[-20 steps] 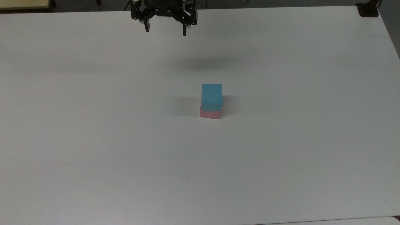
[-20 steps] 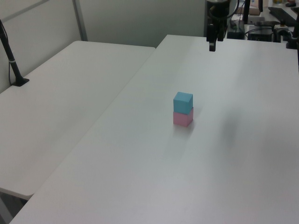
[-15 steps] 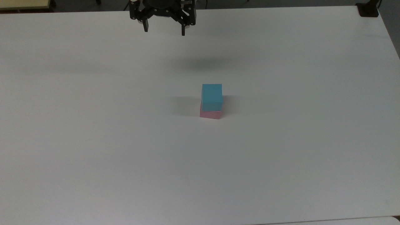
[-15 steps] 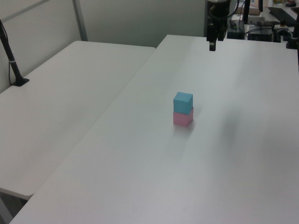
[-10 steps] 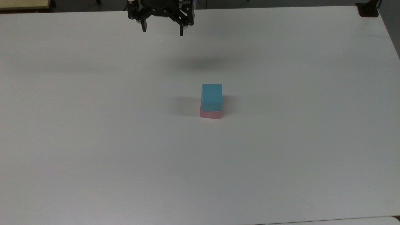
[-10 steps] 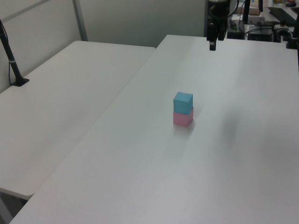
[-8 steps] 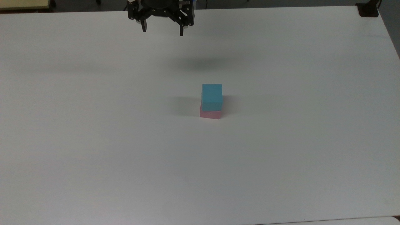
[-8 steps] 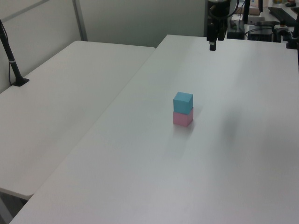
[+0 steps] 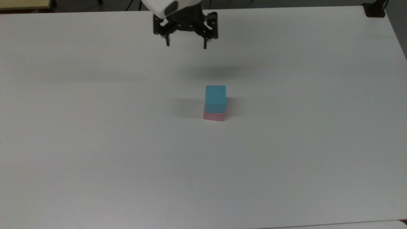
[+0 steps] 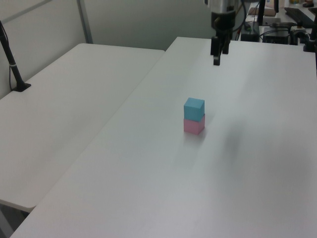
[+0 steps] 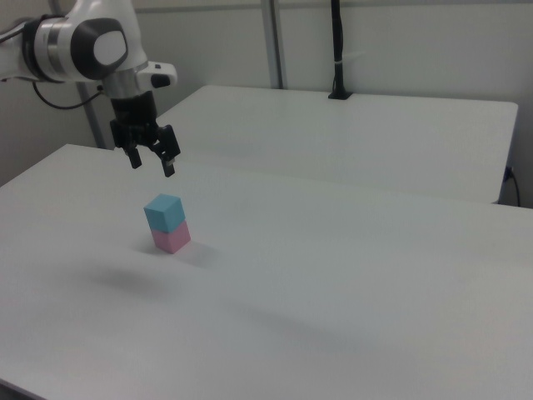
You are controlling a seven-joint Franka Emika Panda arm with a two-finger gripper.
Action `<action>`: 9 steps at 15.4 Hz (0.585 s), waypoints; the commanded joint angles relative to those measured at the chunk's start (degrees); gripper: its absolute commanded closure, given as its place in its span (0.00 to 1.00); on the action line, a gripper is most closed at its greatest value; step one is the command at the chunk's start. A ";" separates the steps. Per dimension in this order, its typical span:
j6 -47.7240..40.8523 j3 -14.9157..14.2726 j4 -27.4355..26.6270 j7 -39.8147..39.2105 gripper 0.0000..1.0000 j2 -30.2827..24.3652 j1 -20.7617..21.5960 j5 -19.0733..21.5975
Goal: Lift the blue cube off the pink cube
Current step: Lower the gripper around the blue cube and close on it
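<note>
In the top view, the blue cube [image 9: 216,98] sits squarely on the pink cube [image 9: 214,116] near the middle of the white table [image 9: 95,143]. The gripper [image 9: 186,45] hangs above the table toward the top view's upper edge, a little to the top view's left of the stack and well apart from it, its two dark fingers [image 9: 168,42] spread wide and pointing down with nothing between them.

In the left view, the blue cube [image 10: 194,108] rests on the pink cube [image 10: 193,125] at mid-table. The gripper [image 10: 216,60] hangs upright beyond the stack, clear of the surface.

In the right view, the blue cube [image 11: 163,212] tops the pink cube [image 11: 171,239]. The gripper [image 11: 152,163] hovers above and just behind the stack, toward the right view's left, fingers parted and empty. The white arm [image 11: 87,46] reaches in from the right view's upper left, its wrist bent downward. A second white table [image 11: 375,133] stands behind.
</note>
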 commanded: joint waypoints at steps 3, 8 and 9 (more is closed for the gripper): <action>10.24 -0.29 -0.40 11.90 0.00 7.13 6.80 0.61; 14.31 -0.37 2.13 12.79 0.00 14.25 7.69 -0.35; 14.31 -0.37 2.41 12.53 0.00 14.61 7.60 -0.70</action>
